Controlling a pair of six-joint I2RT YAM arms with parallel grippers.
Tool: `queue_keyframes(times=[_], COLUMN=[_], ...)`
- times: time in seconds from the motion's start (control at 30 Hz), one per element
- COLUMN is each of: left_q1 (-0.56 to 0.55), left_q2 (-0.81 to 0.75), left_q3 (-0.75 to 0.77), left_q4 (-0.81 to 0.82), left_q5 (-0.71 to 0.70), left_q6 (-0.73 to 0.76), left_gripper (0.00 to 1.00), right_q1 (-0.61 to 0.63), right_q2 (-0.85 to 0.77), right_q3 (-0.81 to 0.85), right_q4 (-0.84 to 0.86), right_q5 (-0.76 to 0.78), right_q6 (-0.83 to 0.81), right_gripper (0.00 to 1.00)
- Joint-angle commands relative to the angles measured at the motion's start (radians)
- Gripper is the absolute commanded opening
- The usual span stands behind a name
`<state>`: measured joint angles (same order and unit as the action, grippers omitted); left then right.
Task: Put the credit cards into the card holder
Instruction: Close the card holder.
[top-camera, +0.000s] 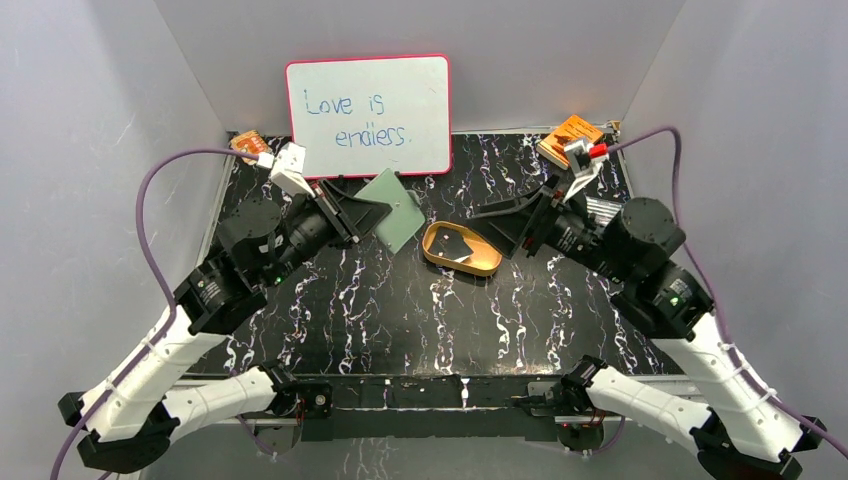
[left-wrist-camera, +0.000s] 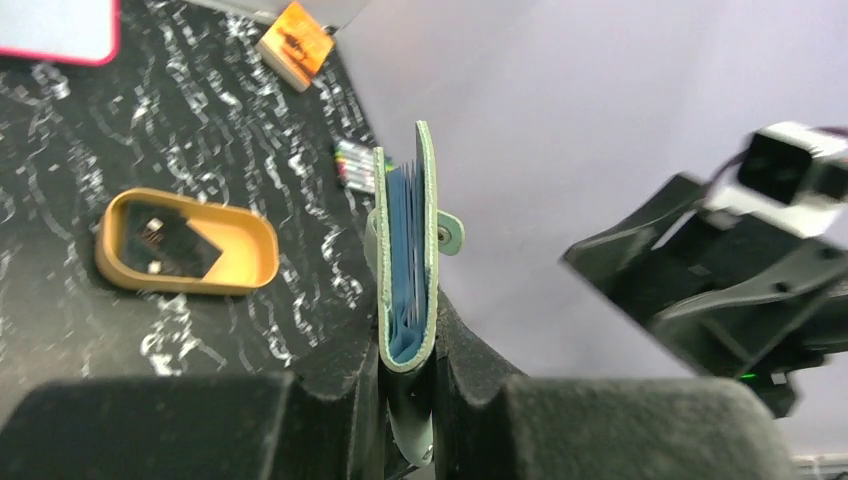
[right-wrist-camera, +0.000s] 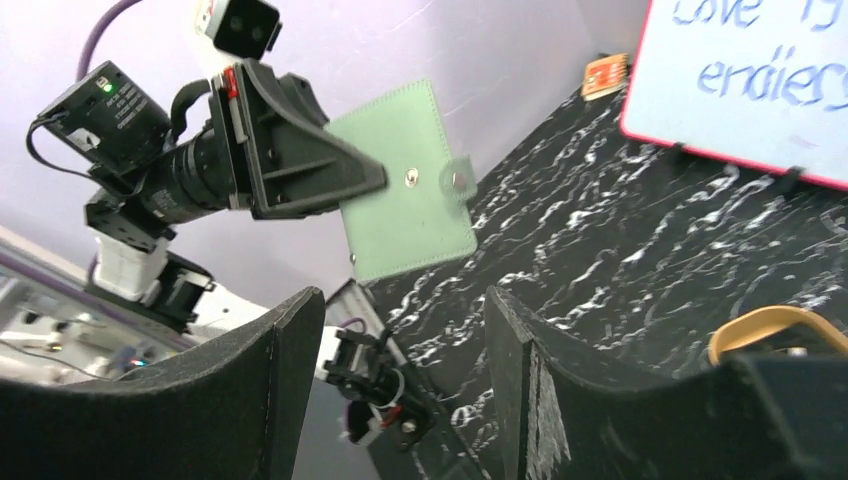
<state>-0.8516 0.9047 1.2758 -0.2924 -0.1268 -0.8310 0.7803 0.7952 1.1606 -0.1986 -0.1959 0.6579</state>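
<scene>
Card holder: sage-green, held up off the black marbled table, in front of the whiteboard. Covers slightly parted; blue sleeves showing between them in the left wrist view. Snap tab sticking out past one edge.

Left gripper: fingers clamped narrowly on one edge of the card holder.

Right gripper: fingers spread apart, nothing between them; facing the card holder, apart from it.

Credit cards: dark, flat, lying inside the tan oval tray on the table, between the two grippers and below both. Count not discernible.

Orange blocks: one at each far corner of the table.
</scene>
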Motion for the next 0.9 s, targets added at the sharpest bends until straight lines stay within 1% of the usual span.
queue_keyframes(times=[0.0,0.1,0.2,0.33,0.57,0.73,0.87], left_q1=[0.001,0.002,0.002,0.001,0.001,0.002,0.002], left_q2=[-0.009,0.01,0.031,0.047,0.046,0.051,0.049], left_q3=[0.037,0.05,0.07,0.09,0.09,0.089,0.087], left_q4=[-0.202,-0.227,-0.235,-0.243,-0.241,-0.233,-0.229], left_q5=[-0.056,-0.042,-0.025,-0.011,-0.016,-0.01,-0.007], left_q6=[0.018,0.021,0.031,0.047,0.06,0.062,0.064], left_gripper=[0.0,0.0,0.0,0.0,0.0,0.0,0.0], right_q1=[0.004,0.004,0.004,0.021,0.053,0.054,0.054], right_q2=[0.128,0.198,0.278,0.346,0.368,0.352,0.352], right_q3=[0.177,0.236,0.295,0.298,0.24,0.198,0.18], right_q4=[-0.336,-0.296,-0.289,-0.243,-0.172,-0.112,-0.099], right_q5=[0.043,0.027,0.004,-0.058,-0.074,-0.055,-0.031], right_q6=[-0.221,-0.249,-0.277,-0.269,-0.232,-0.204,-0.185], right_gripper=[0.68,0.69,0.64,0.59,0.57,0.51,0.47])
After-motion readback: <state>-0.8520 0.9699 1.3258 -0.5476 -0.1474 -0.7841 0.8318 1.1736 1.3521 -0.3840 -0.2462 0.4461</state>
